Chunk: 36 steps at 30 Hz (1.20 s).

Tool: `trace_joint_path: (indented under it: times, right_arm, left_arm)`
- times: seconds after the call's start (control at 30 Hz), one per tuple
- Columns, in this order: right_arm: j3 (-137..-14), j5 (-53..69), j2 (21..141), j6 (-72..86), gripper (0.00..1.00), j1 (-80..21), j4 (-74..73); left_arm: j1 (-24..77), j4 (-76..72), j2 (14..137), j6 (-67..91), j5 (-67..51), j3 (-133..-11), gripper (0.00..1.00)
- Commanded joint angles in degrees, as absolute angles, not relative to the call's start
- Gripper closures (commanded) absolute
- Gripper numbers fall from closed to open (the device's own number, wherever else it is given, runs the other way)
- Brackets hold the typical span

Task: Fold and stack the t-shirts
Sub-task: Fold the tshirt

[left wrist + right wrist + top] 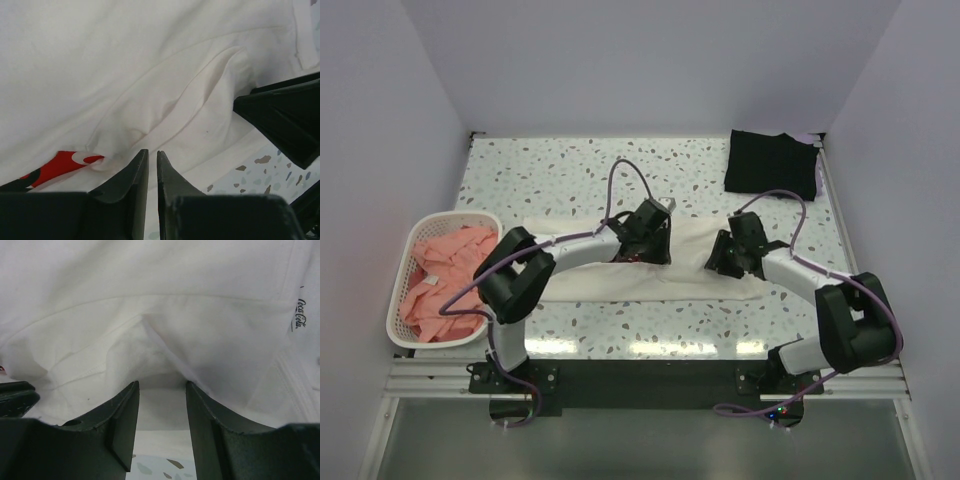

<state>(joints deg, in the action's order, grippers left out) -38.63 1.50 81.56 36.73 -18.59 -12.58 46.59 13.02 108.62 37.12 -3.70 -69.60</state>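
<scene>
A white t-shirt (695, 262) lies stretched across the middle of the table, with both grippers low over it. The left gripper (655, 228) (152, 152) moves its tips just above the white cloth (200, 100). Its jaws stand a narrow slit apart, and no cloth shows in the gap. Part of the red print (60, 165) peeks out to the left of it. The right gripper (725, 256) (162, 385) is open, its tips beside a tented fold of the shirt (150, 345). A folded black t-shirt (772, 163) lies at the back right. Salmon-pink t-shirts (445, 280) fill the basket.
A white lattice basket (404, 252) stands at the left edge of the speckled table (540, 170). Walls close in the table on the left, back and right. In the left wrist view the right gripper's body (285, 120) is close on the right. A small script label (300, 315) marks the shirt.
</scene>
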Motion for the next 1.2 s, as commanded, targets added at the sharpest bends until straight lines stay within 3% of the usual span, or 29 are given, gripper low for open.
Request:
trace_joint_path:
  times: [0.0, 0.13, 0.33, 0.8, 0.9, 1.0, 1.1, 1.17]
  right_arm:
    - [-39.3, 0.3, 78.8, 36.9, 0.54, -18.5, -13.1]
    - [-39.3, 0.2, 77.0, 36.9, 0.54, -18.4, -14.0]
    - [-40.0, 0.2, 74.9, 36.8, 0.53, -18.5, -15.1]
    - [-41.1, -0.4, 75.5, 37.9, 0.53, -18.5, -14.5]
    - [-41.7, -0.4, 76.1, 38.2, 0.52, -18.5, -14.3]
    - [-42.8, -0.9, 76.8, 38.6, 0.51, -18.5, -14.3]
    - [-43.6, -1.1, 77.5, 38.8, 0.49, -18.5, -14.9]
    - [-44.5, -1.5, 78.2, 39.1, 0.48, -18.5, -15.1]
  left_arm:
    - [45.3, 14.8, 103.0, 34.8, -1.5, -74.6, 0.83]
    - [42.6, 17.5, 103.8, 35.1, 2.1, -76.2, 0.83]
    - [40.8, 19.5, 108.9, 35.3, 4.4, -77.5, 0.91]
    - [41.4, 17.1, 109.9, 35.9, 3.8, -70.0, 0.96]
    - [41.0, 20.1, 107.6, 34.4, 6.8, -72.4, 0.90]
    - [39.8, 23.4, 104.4, 33.2, 9.4, -75.1, 0.72]
    - [38.8, 25.6, 100.1, 32.2, 11.9, -75.1, 0.60]
    - [38.8, 27.0, 97.4, 31.6, 14.0, -74.1, 0.59]
